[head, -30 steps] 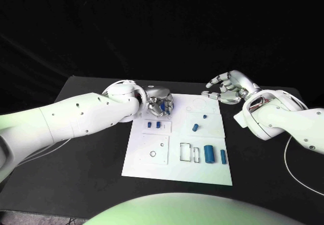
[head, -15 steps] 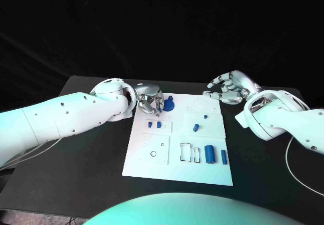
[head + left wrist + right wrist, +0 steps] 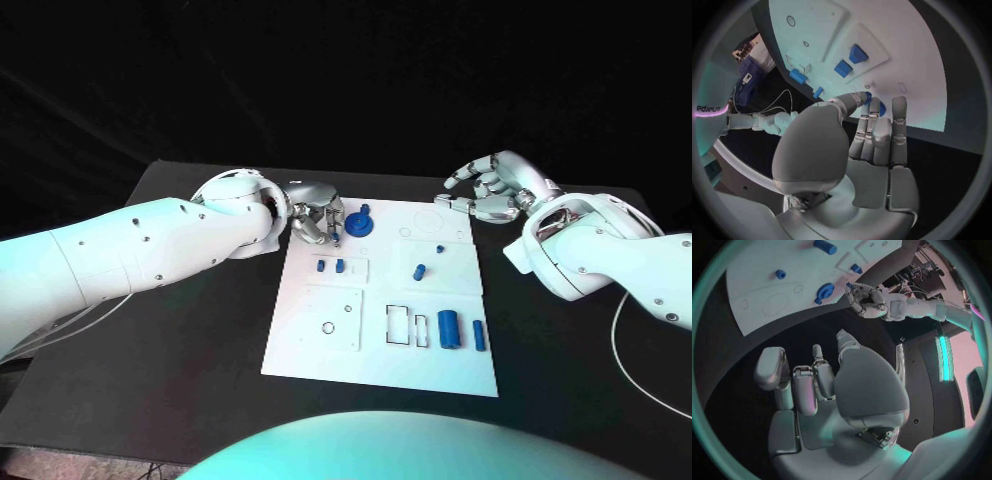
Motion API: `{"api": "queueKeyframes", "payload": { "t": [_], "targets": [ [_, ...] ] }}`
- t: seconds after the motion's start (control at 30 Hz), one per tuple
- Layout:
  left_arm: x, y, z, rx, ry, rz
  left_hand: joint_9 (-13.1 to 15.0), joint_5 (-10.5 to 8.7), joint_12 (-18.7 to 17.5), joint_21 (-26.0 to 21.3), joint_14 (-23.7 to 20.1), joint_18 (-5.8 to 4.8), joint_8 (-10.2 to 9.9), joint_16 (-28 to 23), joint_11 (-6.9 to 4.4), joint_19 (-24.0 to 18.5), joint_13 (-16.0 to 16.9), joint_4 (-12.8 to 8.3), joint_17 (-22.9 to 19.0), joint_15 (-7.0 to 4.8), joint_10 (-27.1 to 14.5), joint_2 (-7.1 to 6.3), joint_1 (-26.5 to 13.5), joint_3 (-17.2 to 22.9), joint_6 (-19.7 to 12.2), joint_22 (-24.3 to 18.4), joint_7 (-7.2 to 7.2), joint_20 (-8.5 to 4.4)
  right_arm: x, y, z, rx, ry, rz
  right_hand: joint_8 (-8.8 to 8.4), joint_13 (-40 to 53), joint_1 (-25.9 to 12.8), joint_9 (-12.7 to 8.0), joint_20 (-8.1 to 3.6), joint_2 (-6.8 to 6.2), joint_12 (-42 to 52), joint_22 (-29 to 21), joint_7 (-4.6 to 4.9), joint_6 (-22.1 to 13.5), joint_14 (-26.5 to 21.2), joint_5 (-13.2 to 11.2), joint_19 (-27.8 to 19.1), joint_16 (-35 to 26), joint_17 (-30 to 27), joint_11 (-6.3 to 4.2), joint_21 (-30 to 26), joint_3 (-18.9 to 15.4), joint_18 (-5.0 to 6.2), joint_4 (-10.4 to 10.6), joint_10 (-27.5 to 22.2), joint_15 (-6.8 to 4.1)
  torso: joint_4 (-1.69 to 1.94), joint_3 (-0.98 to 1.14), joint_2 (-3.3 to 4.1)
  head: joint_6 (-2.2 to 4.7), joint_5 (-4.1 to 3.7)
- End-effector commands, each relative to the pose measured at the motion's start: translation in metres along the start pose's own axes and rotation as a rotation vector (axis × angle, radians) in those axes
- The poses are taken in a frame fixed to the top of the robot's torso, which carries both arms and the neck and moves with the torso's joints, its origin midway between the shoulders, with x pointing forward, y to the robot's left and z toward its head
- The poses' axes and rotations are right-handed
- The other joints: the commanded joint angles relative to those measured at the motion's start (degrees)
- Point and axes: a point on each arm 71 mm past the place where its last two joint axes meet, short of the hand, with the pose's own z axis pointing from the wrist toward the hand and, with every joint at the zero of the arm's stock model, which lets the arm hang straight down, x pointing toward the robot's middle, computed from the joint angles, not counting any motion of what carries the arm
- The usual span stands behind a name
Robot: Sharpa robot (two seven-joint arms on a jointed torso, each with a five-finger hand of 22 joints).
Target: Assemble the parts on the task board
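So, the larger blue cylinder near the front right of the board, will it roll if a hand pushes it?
The larger blue cylinder lies on its side on the task board, so a sideways push would probably roll it. It looks rigid and smooth, perhaps slippery to pinch.

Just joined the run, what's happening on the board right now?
The left hand is at the far end of the task board, fingers beside a round blue part lying there; whether they touch it is unclear. The right hand hovers off the board's far right corner, holding nothing. Other blue parts sit mid-board.
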Motion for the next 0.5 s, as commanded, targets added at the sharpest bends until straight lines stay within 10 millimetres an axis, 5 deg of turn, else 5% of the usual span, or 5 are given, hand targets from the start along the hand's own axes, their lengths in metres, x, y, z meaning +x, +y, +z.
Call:
{"api": "queueKeyframes", "payload": {
  "t": [0.03,0.5],
  "targets": [
    [0.0021,-0.0013,0.0019,0.000,0.024,-0.007,0.1,-0.08,-0.4,0.3,-0.1,0.87,-0.3,-0.2,-0.08,0.1,0.0,-0.3,0.0,-0.12,0.3,-0.06,-0.5,-0.2,0.4,0.1,-0.15,-0.42,0.0008,0.0011,0.0000,-0.012,0.003,-0.004,0.12,2.0,-0.1,-0.1,0.00,0.08,-0.2,0.0,-0.04,-0.2,2.8,0.1,-0.2,-0.3,0.8,-0.26,-0.2,-0.1,0.48,0.0,-0.2,-0.36,-0.02,0.05,0.03,0.00,0.01],
    [0.0083,-0.0022,0.0051,-0.005,0.075,-0.006,0.1,-0.08,-0.6,0.3,-0.2,0.88,-0.4,-0.3,-0.14,0.1,0.0,-0.4,-0.2,-0.17,0.5,-0.01,-0.5,-0.1,0.6,0.0,-0.21,-0.44,0.0009,0.0010,-0.0002,-0.012,0.003,-0.004,0.12,2.0,-0.1,-0.1,0.00,0.08,-0.2,0.0,-0.04,-0.2,2.8,0.1,-0.2,-0.3,0.8,-0.26,-0.2,-0.1,0.48,0.0,-0.2,-0.36,-0.01,0.07,-0.04,0.00,-0.03]
  ]
}}
